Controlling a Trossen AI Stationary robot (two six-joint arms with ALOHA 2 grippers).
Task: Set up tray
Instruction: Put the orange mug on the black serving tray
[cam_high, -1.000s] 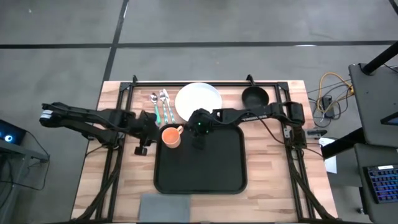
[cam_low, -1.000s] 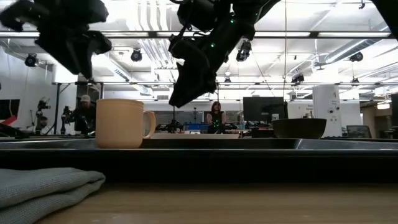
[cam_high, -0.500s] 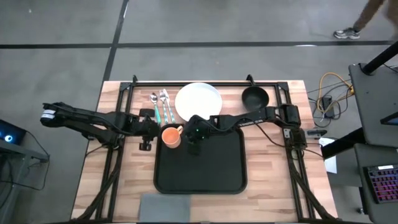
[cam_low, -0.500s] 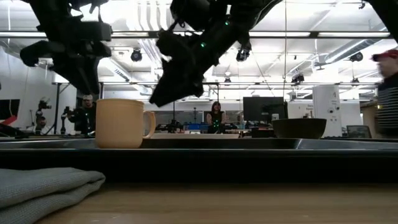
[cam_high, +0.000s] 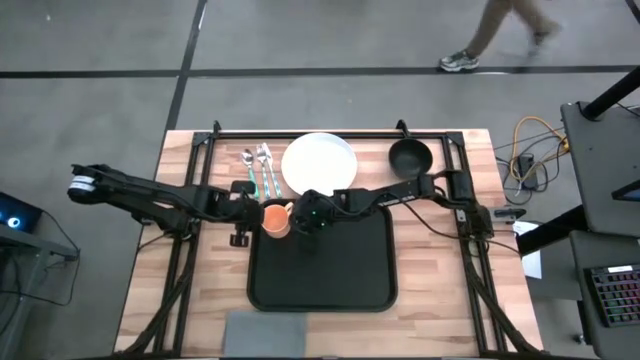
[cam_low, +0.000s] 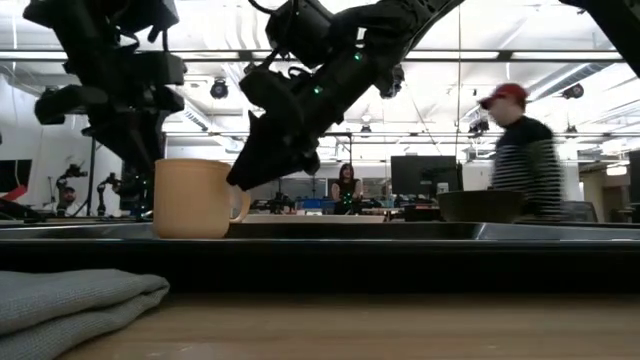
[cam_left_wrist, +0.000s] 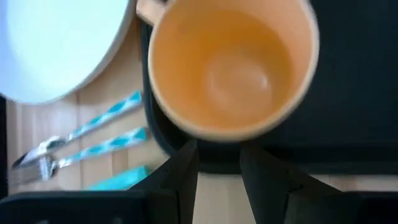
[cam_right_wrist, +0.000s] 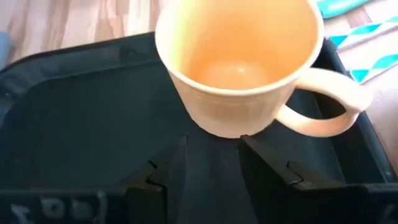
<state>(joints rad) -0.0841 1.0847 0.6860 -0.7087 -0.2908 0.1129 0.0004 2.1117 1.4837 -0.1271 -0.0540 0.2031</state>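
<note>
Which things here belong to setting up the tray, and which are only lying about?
Belong to the job:
tray
orange mug, standing in the tray's corner
white plate
black bowl
cutlery
grey napkin

Only lying about:
cables beside the table
keyboard

An orange cup (cam_left_wrist: 231, 68) stands on the black tray (cam_left_wrist: 348, 93), beside white plate (cam_left_wrist: 59, 46) and cutlery (cam_left_wrist: 81, 137).

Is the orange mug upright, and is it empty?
Upright and empty: the mug stands on the tray, mouth up, its bare bottom visible.
</note>
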